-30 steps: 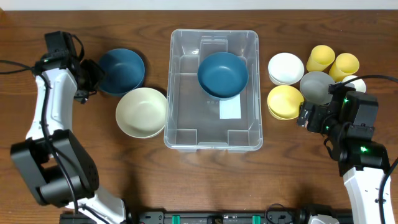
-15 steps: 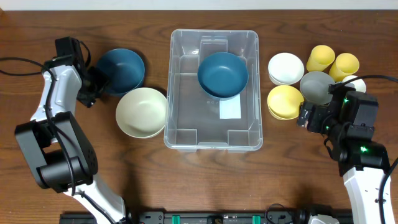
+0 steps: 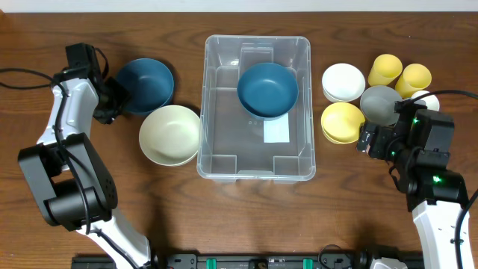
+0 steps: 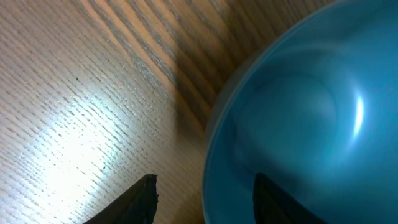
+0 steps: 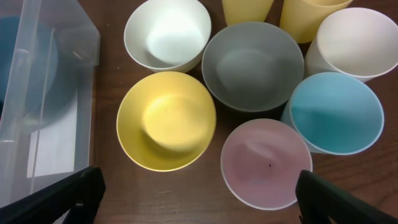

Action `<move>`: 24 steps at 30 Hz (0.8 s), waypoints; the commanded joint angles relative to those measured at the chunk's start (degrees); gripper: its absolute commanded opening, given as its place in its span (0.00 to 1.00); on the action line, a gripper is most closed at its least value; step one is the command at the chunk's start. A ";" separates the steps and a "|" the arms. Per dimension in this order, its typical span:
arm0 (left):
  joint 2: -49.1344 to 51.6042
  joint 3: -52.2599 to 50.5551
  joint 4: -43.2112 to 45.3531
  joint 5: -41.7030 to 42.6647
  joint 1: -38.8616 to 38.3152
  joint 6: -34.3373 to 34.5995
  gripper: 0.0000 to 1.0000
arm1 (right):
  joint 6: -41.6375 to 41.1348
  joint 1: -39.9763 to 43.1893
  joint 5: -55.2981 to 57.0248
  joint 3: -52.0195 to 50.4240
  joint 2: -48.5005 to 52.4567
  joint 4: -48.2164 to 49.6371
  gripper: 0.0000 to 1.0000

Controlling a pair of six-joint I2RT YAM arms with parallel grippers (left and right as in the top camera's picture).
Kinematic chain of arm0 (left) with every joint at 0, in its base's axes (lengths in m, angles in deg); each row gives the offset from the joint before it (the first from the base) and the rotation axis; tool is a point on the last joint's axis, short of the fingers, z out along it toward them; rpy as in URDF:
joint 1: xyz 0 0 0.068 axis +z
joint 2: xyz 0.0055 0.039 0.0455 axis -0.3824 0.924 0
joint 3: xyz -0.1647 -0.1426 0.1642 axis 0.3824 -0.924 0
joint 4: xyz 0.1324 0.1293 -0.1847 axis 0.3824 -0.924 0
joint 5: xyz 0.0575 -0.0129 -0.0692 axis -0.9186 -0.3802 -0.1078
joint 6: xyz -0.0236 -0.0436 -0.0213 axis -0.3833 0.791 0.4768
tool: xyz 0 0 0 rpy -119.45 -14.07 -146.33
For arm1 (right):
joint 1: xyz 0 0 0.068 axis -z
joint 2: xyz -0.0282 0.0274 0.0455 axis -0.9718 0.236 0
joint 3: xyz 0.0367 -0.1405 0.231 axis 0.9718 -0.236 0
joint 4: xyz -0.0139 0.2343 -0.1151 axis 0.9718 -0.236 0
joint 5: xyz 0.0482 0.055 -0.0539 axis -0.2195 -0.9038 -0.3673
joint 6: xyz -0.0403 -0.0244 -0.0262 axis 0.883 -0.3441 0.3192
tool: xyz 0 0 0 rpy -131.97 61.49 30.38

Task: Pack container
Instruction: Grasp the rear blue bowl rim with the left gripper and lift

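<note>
Left claw straddled the blue bowl's rim, jaws apart, not yet pinching, so a pinch and lift looked next, toward the centre container holding another bowl, while the right claw hung spread wide near the small bowls.

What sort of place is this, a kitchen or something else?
Likely a robot test bench, not a kitchen: a left arm and right arm at a wooden table, a clear container holding one blue bowl, empty cups alongside.
</note>
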 commanded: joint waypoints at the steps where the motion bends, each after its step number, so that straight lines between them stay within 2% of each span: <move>1: 0.90 -0.92 0.26 -0.15 0.07 -0.52 0.50 | 0.39 0.22 -0.42 0.74 -0.24 -0.04 0.99; 24: 4.04 -1.16 2.60 0.42 -1.11 -0.52 0.51 | 0.39 0.22 -0.42 0.74 -0.22 -0.04 0.99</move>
